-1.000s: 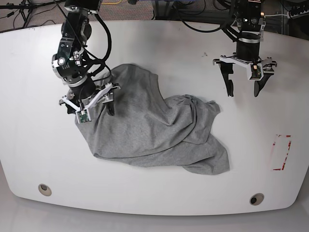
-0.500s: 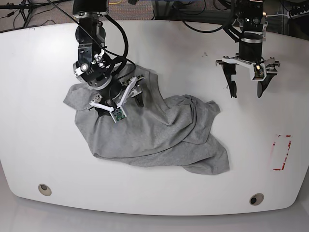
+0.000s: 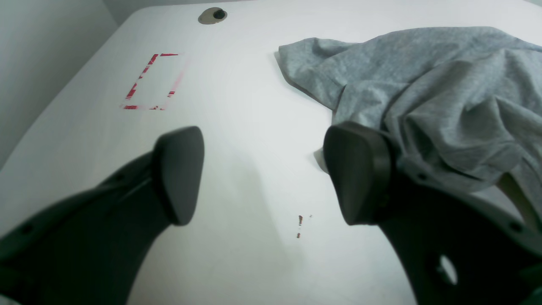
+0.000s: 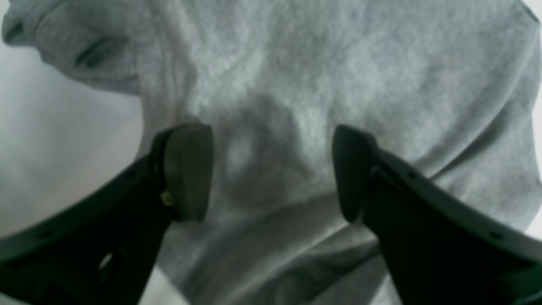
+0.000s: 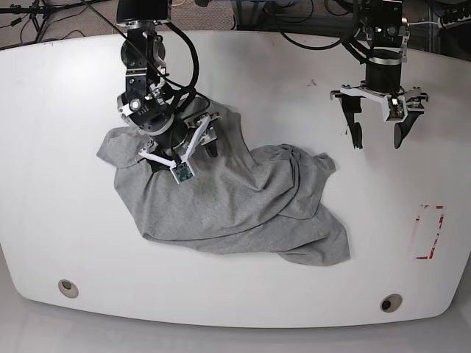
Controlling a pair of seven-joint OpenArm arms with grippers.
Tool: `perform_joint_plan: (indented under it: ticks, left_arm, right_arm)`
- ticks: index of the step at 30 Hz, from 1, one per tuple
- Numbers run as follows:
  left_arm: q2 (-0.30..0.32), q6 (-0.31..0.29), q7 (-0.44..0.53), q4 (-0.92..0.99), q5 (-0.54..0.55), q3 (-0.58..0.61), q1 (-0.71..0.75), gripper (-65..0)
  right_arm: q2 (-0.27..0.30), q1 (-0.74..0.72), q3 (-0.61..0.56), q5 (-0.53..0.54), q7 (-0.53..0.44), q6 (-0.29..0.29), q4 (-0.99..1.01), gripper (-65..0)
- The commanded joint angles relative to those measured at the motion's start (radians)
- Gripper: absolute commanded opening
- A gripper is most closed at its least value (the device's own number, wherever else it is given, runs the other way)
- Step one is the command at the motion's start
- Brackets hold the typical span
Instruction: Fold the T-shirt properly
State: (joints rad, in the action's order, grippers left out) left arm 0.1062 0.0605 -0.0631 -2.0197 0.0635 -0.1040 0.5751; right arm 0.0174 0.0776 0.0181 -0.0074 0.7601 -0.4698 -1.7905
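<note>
White table [image 5: 59, 220] carries the crumpled grey T-shirt [image 5: 235, 206] at its middle. Right gripper [image 5: 182, 153] hovers over the shirt's upper left, jaws apart, seemingly holding nothing. Left gripper [image 5: 379, 136] hangs partly open, empty, above bare table.

No legible text or labels

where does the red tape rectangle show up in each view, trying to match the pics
Base view: red tape rectangle near the table's right edge, right of the T-shirt.
Left wrist view: upper left, beyond the open left end effector, with the T-shirt on the right.
Right wrist view: not in it; only grey fabric and a strip of table.
Shared landmark: the round grommet, seen again at the top of the left wrist view.
</note>
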Motion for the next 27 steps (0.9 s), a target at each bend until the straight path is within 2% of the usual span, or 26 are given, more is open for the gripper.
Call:
perform_joint_plan:
  ticks: [1, 15, 27]
  left_arm:
    - [0.003, 0.000, 0.025, -0.017, -0.004, -0.002, 0.001, -20.0]
    - [0.007, 0.001, 0.035, -0.017, -0.007, -0.003, -0.002, -19.7]
    - [0.007, 0.001, 0.040, -0.024, -0.009, -0.003, -0.006, -19.4]
  right_arm:
    - [0.006, -0.025, 0.010, 0.011, -0.029, 0.000, -0.011, -23.3]
    - [0.010, -0.057, -0.093, 0.013, -0.014, 0.001, -0.010, -23.1]
    - [0.009, -0.054, -0.092, 0.019, -0.020, -0.002, 0.005, -23.0]
